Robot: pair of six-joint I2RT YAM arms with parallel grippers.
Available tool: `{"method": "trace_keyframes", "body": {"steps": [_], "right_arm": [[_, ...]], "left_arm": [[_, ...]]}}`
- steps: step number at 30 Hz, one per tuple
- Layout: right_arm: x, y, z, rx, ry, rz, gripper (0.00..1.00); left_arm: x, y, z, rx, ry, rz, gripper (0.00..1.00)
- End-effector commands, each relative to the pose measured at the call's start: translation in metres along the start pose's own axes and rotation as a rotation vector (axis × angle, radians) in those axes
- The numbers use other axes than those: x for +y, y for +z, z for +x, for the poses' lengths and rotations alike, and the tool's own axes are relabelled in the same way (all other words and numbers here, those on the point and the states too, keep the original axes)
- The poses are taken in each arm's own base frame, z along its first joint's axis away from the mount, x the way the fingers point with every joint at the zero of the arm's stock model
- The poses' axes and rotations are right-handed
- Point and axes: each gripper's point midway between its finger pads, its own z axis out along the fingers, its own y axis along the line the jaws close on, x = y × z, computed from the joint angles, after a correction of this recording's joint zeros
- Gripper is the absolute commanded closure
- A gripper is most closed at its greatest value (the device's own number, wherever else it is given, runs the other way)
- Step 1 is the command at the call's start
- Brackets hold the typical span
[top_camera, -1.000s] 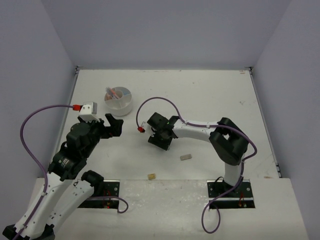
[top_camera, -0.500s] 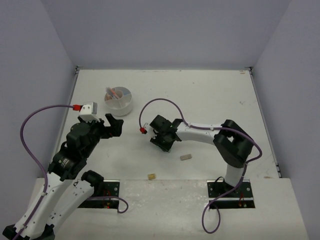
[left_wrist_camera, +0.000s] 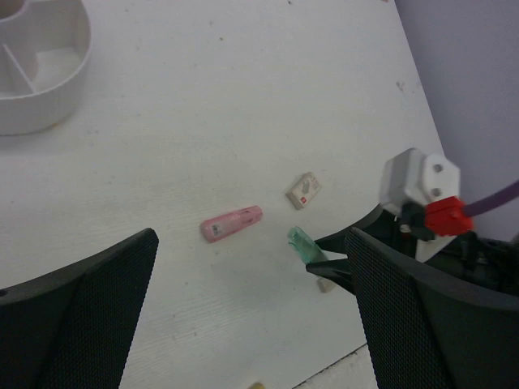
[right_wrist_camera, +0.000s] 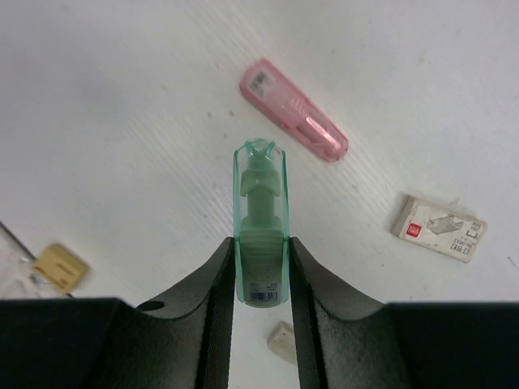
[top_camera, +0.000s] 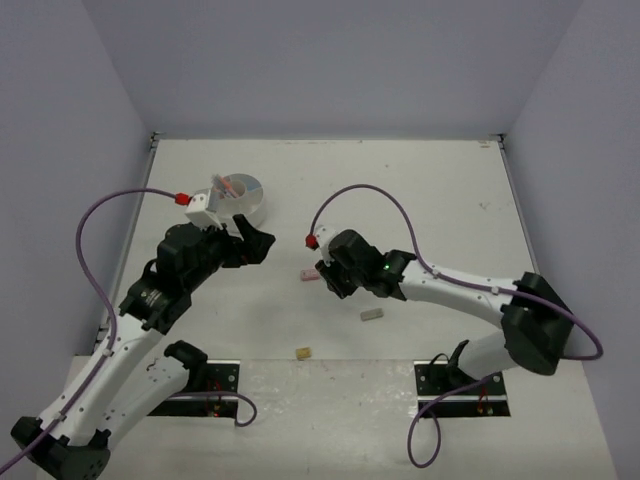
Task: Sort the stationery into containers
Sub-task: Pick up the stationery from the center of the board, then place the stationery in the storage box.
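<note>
White tub (top_camera: 243,197) stands at far left. The left gripper (top_camera: 252,241) is just beside it, fingers spread wide and holding nothing. A pink clip piece (right_wrist_camera: 293,110) lies flat on the table (top_camera: 420,190). The right gripper (right_wrist_camera: 261,243) is clamped across the narrow sides of the green clip piece (right_wrist_camera: 261,182), near one end. The piece is probably light, rigid, smooth plastic that may slip, so a mid-body grip suits it. A wrapped eraser (right_wrist_camera: 439,228) lies at right.

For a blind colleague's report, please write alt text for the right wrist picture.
The right gripper holds a green clip. On the white table beyond lie a pink clip, a labelled eraser and a tan eraser.
</note>
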Motion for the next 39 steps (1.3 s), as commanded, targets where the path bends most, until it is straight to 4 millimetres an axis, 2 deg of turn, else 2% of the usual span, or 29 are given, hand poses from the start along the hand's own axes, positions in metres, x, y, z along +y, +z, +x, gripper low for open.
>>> {"method": "trace_keyframes", "body": {"steps": [1,3,4,6,8,12,16,19,22,25,26,28,34,37,39], "right_arm": [[0.009,-0.041,-0.063,-0.316,0.168,-0.041,1.0],[0.012,-0.06,-0.076,-0.404,0.194,-0.071,1.0],[0.014,-0.076,-0.086,-0.47,0.199,-0.093,1.0],[0.017,-0.094,-0.093,-0.538,0.212,-0.123,1.0],[0.019,-0.104,-0.096,-0.567,0.216,-0.137,1.0],[0.021,-0.117,-0.105,-0.584,0.211,-0.153,1.0],[0.024,-0.126,-0.112,-0.619,0.215,-0.172,1.0],[0.024,-0.13,-0.115,-0.63,0.22,-0.176,1.0],[0.022,-0.135,-0.119,-0.649,0.234,-0.171,1.0],[0.023,-0.14,-0.124,-0.666,0.233,-0.179,1.0],[0.024,-0.14,-0.125,-0.667,0.231,-0.184,1.0],[0.025,-0.14,-0.128,-0.668,0.229,-0.187,1.0],[0.016,-0.136,-0.135,-0.669,0.258,-0.135,1.0],[0.017,-0.137,-0.141,-0.675,0.25,-0.14,1.0],[0.016,-0.138,-0.144,-0.68,0.25,-0.133,1.0]], "left_arm": [[-0.062,0.014,-0.001,0.042,-0.125,0.281,0.0],[-0.078,0.018,0.006,0.065,-0.151,0.349,0.0],[-0.088,0.017,0.009,0.075,-0.16,0.385,0.01],[-0.106,0.019,0.014,0.079,-0.168,0.418,0.02],[-0.117,0.02,0.011,0.057,-0.169,0.437,0.02],[-0.134,0.027,0.023,0.094,-0.171,0.481,0.06],[-0.135,0.038,0.029,0.108,-0.175,0.453,0.11],[-0.128,0.043,0.029,0.093,-0.184,0.417,0.2],[-0.125,0.046,0.032,0.094,-0.193,0.4,0.35],[-0.124,0.049,0.035,0.102,-0.196,0.393,0.39],[-0.125,0.05,0.035,0.103,-0.196,0.397,0.45],[-0.13,0.051,0.036,0.114,-0.194,0.415,0.66],[-0.141,0.047,0.037,0.127,-0.196,0.45,0.64],[-0.145,0.045,0.035,0.127,-0.191,0.469,0.77],[-0.148,0.047,0.034,0.132,-0.188,0.474,0.97]]}}
